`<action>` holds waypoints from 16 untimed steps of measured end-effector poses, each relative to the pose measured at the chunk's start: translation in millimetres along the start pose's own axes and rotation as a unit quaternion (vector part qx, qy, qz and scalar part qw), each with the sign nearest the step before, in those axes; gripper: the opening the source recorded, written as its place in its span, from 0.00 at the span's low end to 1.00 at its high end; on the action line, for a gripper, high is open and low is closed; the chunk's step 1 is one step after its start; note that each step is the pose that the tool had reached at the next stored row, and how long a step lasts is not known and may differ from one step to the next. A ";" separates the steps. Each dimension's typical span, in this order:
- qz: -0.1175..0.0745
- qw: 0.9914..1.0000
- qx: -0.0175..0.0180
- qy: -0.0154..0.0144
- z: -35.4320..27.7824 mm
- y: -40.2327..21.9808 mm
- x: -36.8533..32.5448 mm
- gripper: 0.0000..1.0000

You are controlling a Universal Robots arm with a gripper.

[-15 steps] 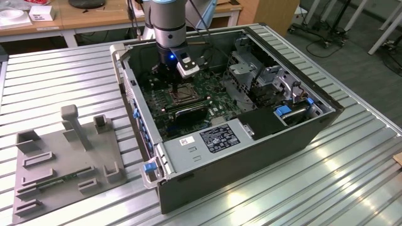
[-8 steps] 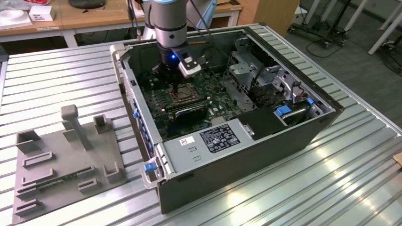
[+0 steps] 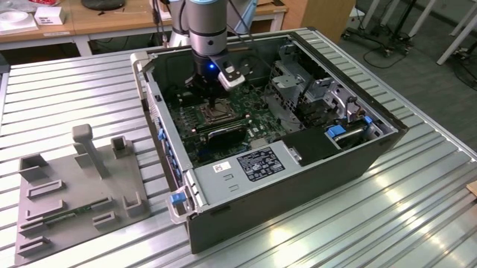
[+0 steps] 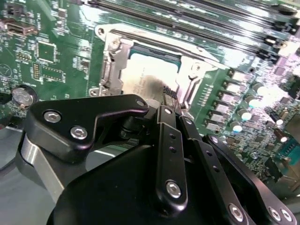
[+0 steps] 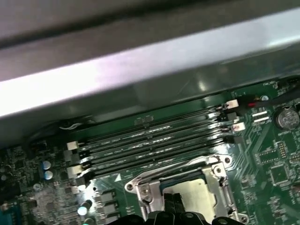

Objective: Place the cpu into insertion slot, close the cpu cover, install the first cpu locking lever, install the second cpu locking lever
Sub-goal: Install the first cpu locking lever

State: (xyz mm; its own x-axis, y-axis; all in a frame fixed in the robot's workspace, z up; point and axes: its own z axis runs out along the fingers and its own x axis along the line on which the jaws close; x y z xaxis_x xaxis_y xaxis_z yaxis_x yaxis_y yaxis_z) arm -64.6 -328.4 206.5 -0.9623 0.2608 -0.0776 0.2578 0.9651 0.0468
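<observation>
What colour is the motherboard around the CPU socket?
Green; the motherboard shows best in the second wrist view.

One computer case (image 3: 298, 167); one cpu (image 4: 150, 75); one insertion slot (image 5: 187, 187); two banks of long memory slots (image 5: 150, 145).

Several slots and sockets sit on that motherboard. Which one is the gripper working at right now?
The square insertion slot with the silvery metal frame, the cpu lying in it. The gripper is right above it; the long black memory slots run beside it.

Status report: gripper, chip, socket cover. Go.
Gripper down over the socket inside the computer case. Chip seated in the socket, cover down around it. Nothing seen in the way.
</observation>
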 end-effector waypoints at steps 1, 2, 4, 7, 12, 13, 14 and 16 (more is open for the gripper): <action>-0.002 1.000 0.000 0.001 0.2 0.5 -2.0 0.11; -0.003 1.000 0.000 0.002 0.4 1.1 -4.1 0.11; -0.006 1.000 0.001 0.005 0.7 2.2 -8.1 0.11; -0.017 1.000 0.001 0.008 1.0 2.7 -10.3 0.11; -0.053 0.999 0.000 0.011 1.4 2.8 -10.4 0.11; -0.059 0.998 0.002 0.012 1.5 2.8 -10.3 0.11; -0.064 0.998 0.007 0.013 1.5 2.8 -10.3 0.11; -0.071 0.997 0.020 0.014 1.6 2.7 -10.4 0.11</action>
State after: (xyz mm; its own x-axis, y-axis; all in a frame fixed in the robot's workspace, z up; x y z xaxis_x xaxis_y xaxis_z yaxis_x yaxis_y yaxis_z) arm -53.8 -328.5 205.9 -0.9913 0.1210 -0.0522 0.1213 0.9926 -0.0022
